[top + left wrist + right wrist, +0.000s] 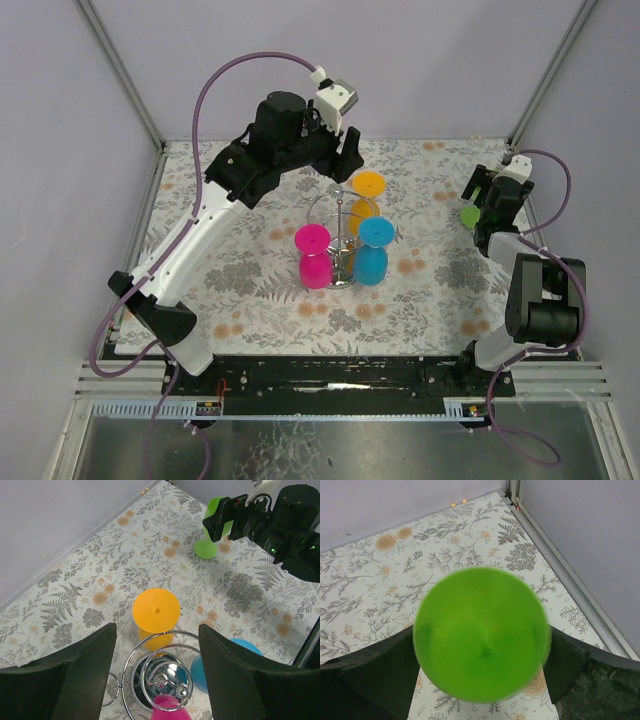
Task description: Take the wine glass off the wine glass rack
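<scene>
My right pincer (481,652) is at the desk (370,580) corner, wall (580,530) close right, room left; green wine glass (482,630) between its fingers, grip unclear. Left pincer (157,647) spread, wine glass rack (160,679) beneath it.

Shiny silver wine glass rack (159,679) upright; green wine glass (468,214) well apart

No text, label, brand or number can be read anywhere.
</scene>
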You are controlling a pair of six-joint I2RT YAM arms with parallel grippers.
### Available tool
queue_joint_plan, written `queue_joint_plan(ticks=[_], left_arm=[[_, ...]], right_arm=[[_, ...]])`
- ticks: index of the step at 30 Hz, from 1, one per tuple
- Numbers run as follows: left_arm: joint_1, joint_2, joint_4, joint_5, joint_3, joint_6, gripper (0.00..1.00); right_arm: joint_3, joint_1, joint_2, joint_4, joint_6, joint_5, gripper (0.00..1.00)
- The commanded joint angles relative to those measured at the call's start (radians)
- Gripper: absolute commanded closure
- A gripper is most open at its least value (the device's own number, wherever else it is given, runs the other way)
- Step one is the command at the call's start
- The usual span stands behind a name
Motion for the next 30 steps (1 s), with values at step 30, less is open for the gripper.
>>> queue_joint_plan(ticks=[30], left_arm=[[0.321, 0.251, 0.066, 0.37, 0.17, -0.471, 0.24]], right_arm=[[0.715, -0.013, -0.353, -0.755, 0.155, -0.466, 0.0]])
